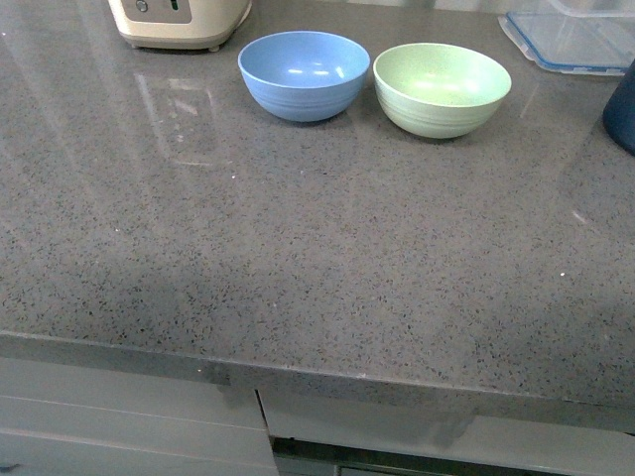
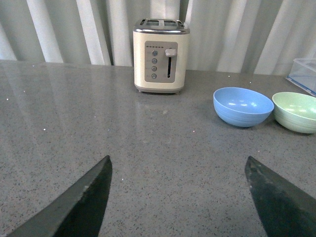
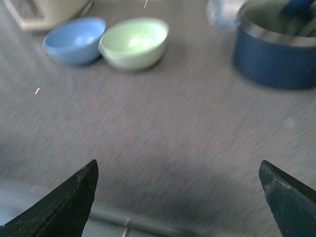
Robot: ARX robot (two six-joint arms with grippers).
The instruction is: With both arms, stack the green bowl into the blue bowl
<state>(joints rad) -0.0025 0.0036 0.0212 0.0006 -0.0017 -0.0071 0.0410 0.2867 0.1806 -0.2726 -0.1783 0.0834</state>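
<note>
The blue bowl [image 1: 304, 74] and the green bowl [image 1: 442, 87] stand upright side by side at the back of the grey counter [image 1: 298, 258], the green one to the right, almost touching. Both are empty. Neither arm shows in the front view. In the left wrist view my left gripper [image 2: 177, 163] is open and empty above bare counter, well short of the blue bowl [image 2: 243, 106] and green bowl [image 2: 295, 111]. In the blurred right wrist view my right gripper [image 3: 177, 165] is open and empty near the counter's front edge, far from the green bowl [image 3: 134, 42] and blue bowl [image 3: 74, 39].
A cream toaster [image 1: 179, 20] stands at the back left, also in the left wrist view [image 2: 161, 55]. A clear lidded container [image 1: 571, 35] lies at the back right. A dark navy pot [image 3: 276, 49] stands at the right edge, also in the front view [image 1: 622, 109].
</note>
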